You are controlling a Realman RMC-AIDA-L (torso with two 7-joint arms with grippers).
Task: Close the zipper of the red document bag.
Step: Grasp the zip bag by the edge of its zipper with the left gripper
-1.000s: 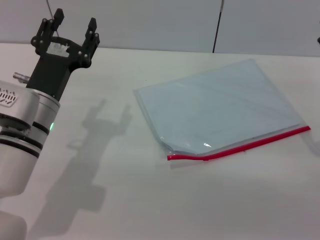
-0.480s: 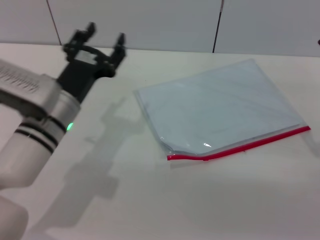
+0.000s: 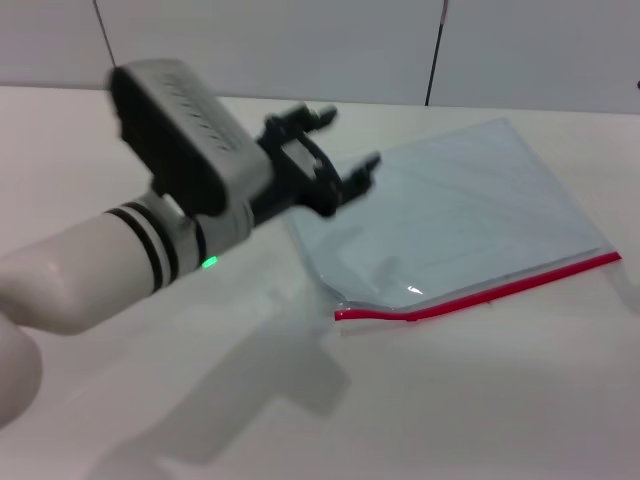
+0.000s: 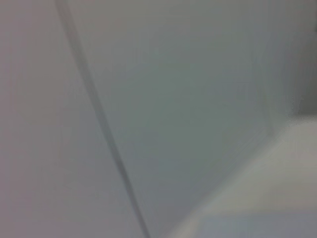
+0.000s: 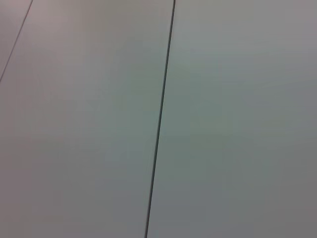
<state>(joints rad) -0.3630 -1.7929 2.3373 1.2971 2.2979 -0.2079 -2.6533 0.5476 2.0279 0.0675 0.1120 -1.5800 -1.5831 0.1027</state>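
The red document bag point(image 3: 470, 215), a flat translucent pale-blue pouch, lies on the white table point(image 3: 480, 400) at the centre right of the head view. Its zipper point(image 3: 500, 291) is a thin bright-red strip along the near long edge, from the bag's near-left corner to its right corner. My left gripper point(image 3: 345, 142) hovers open above the bag's far-left corner, its dark fingers point(image 3: 366, 164) spread with nothing between them. The right gripper is out of view. The right wrist view shows only grey wall panels; the left also shows part of the white table.
A grey panelled wall point(image 3: 300, 45) with dark vertical seams stands behind the table's far edge. My left arm point(image 3: 130, 250) reaches across the left half of the table and casts a shadow on it.
My left arm has swung from the far left of the table to the right, bringing its open gripper over the bag's far-left corner. The bag has not moved.
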